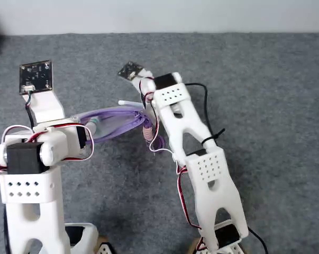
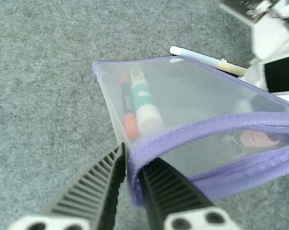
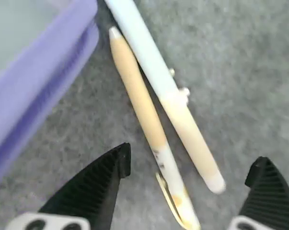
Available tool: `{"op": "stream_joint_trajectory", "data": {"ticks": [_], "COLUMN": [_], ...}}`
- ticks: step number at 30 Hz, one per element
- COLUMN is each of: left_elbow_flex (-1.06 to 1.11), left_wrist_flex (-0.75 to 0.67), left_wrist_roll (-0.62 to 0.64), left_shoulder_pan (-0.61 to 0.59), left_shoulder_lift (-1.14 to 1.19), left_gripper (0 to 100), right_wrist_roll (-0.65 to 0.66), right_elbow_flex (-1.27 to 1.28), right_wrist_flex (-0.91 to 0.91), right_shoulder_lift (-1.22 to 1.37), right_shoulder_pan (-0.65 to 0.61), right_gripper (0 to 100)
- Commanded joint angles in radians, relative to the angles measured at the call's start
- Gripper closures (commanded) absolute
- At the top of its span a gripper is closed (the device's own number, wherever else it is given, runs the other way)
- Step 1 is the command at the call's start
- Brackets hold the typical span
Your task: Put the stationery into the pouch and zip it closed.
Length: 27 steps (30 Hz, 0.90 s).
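Gripping unit: left pincer (image 2: 131, 158), clenched on the end seam of the pouch (image 2: 197, 96). In the high view the pouch (image 1: 114, 120) lies left of centre on the table (image 1: 265, 79), stretched between the two arms.

Pouch: clear mesh with a purple zip (image 2: 216, 125); the mouth looks unzipped. Seen through the mesh are a green-banded marker (image 2: 143, 98), an orange marker (image 2: 129, 125) touching it, and a pink item (image 2: 256, 139) near the zip.

Loose stock: pale pen (image 3: 154, 72) and tan pen (image 3: 137, 100), flat on the table. They lie side by side, close to touching, just beside the pouch's purple edge and outside it.

Second unit: right pincer (image 3: 192, 155), released, jaws spread wide above both pens and grasping nothing. In the high view it sits just above centre, at the pouch's right end.

Status (judged): partly filled; two pens remain and the zip is not yet run.

Hazards (judged):
- With the jaws straddling both pens, closing may catch the pair, or pinch one and roll the other away.
- Round barrels may slip or twist when squeezed off-centre.
- The soft mouth may sag shut or fold, so a pen tip catches on the zip band instead of entering.
- A one-seam hold may let the pouch swing or pull free when the zip is drawn.
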Motion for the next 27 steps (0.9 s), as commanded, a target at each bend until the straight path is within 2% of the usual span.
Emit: {"op": "stream_joint_trajectory", "data": {"ticks": [1, 4, 9, 12, 21, 27], "left_elbow_flex": [-0.002, -0.002, -0.002, -0.002, -0.002, -0.002], "left_wrist_flex": [0.005, 0.009, 0.012, 0.012, 0.011, 0.011], "left_wrist_roll": [0.005, 0.005, 0.005, 0.005, 0.005, 0.005], "left_shoulder_pan": [-0.008, -0.008, -0.008, -0.008, -0.006, -0.003], "left_shoulder_lift": [0.005, 0.005, 0.005, 0.005, 0.005, 0.005], "left_gripper": [99, 99, 99, 99, 99, 99], "right_wrist_roll": [0.012, 0.012, 0.012, 0.012, 0.012, 0.012], "right_elbow_flex": [-0.109, -0.18, -0.308, -0.361, -0.456, -0.457], "right_wrist_flex": [-0.019, -0.01, 0.068, 0.131, 0.334, 0.352], "right_shoulder_lift": [0.058, 0.14, 0.209, 0.234, 0.26, 0.252], "right_shoulder_pan": [-0.018, -0.015, 0.002, 0.024, 0.09, 0.156], "right_gripper": [62.1, 67.4, 89.8, 99.6, 96.8, 99.0]}}
